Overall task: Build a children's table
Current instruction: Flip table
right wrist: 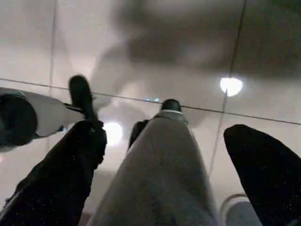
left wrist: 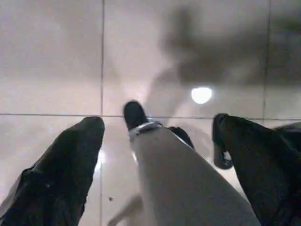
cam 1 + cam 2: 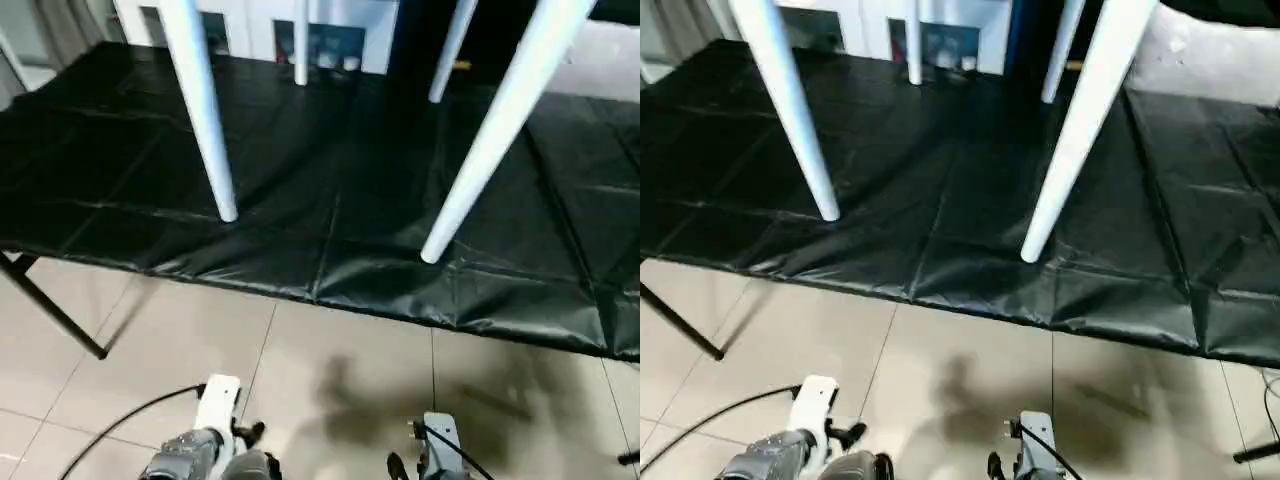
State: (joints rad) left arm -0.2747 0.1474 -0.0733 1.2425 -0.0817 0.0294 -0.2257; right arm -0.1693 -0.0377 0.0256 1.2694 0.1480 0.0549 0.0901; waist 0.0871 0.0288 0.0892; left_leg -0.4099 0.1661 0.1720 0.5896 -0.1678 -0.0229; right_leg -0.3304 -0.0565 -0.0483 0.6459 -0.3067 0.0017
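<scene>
Head views, legs: four white legs [image 3: 205, 110] [image 3: 495, 135] [image 3: 301, 45] [image 3: 452, 50] stand upright on the black tabletop [image 3: 330, 200], well ahead of and above both arms.
Head views, arms: silver forearms low over the tiled floor [image 3: 330, 370], short of the tabletop edge.
Head views, cabinet: white cabinet [image 3: 330, 30] beyond the far legs.
Left wrist view, left pincer [image 2: 164, 136]: black fingers [image 2: 70, 160] spread wide, released, empty; floor tiles beyond.
Right wrist view, right pincer [image 1: 174, 155]: fingers [image 1: 263, 160] wide apart, released, empty; floor beyond.
</scene>
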